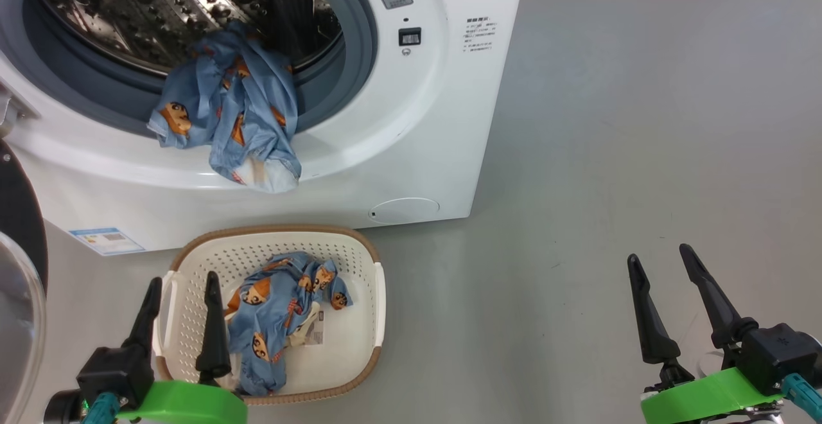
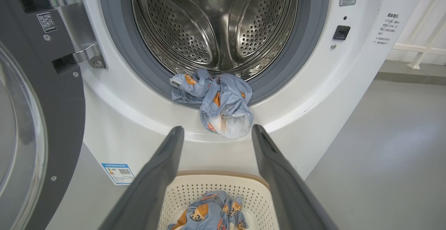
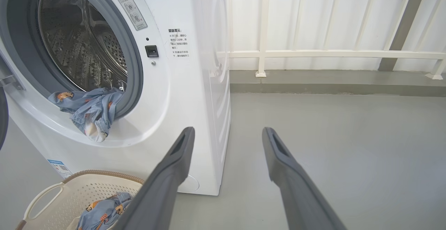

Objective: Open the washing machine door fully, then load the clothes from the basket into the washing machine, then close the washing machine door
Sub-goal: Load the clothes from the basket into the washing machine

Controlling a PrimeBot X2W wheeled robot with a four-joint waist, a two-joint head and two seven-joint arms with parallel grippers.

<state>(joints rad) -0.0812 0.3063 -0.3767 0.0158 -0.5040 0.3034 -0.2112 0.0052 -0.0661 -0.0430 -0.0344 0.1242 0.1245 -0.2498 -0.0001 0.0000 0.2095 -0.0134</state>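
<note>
At the frame's left edge, the washing machine door (image 1: 19,231) is standing open. One garment (image 1: 231,109) is hanging over the washing machine (image 1: 411,154) opening; more clothes (image 1: 282,308) are lying in the basket (image 1: 359,334), awaiting loading. The left gripper (image 1: 182,279) and right gripper (image 1: 658,254) are gaping wide, empty.

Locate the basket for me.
Head view, lower left: the basket sits on the floor before the washing machine, close ahead of the left gripper.

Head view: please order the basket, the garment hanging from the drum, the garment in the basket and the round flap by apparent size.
1. basket
2. hanging garment
3. garment in the basket, close to it and nearer the camera, so this order is unsure
4. flap, clearly smallest
</note>
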